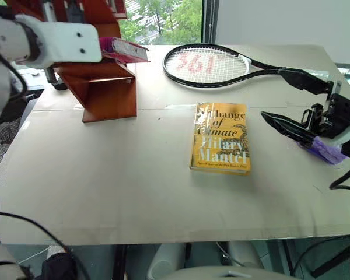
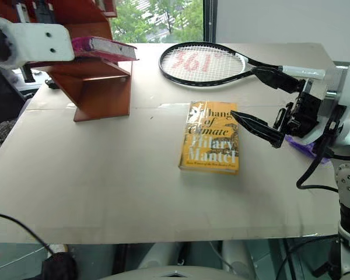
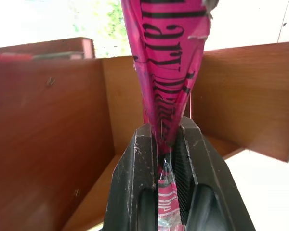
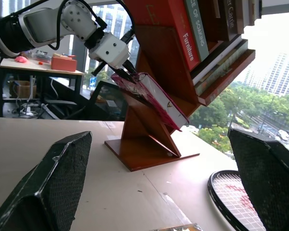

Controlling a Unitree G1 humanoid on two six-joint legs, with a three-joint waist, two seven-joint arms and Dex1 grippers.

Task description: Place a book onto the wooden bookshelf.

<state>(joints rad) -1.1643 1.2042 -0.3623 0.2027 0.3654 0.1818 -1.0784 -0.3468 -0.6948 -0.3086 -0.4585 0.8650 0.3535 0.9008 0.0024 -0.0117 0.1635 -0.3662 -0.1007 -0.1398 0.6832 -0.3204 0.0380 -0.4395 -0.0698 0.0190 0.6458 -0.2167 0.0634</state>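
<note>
The left gripper (image 3: 166, 159) has its black fingers pinched tight on one edge of the bright pink paperback book in glossy wrap (image 2: 104, 48), carrying it at a tilt over a low tier of the reddish-brown polished wooden bookshelf (image 2: 99, 87) at the far left of the pale desk (image 2: 105, 181). In the right wrist view the book (image 4: 151, 100) hangs tilted, its free end lower, and I cannot tell whether it touches the wood yet. To do this well, I'd say the arm should level the book, ease it down until most of its cover is resting on the tier, and only then loosen, since an overhanging book would likely tip off. The right gripper (image 2: 262, 105) hovers spread wide and empty beside the yellow-orange paperback (image 2: 211, 144), near a black tennis racket (image 2: 204, 64).
</note>
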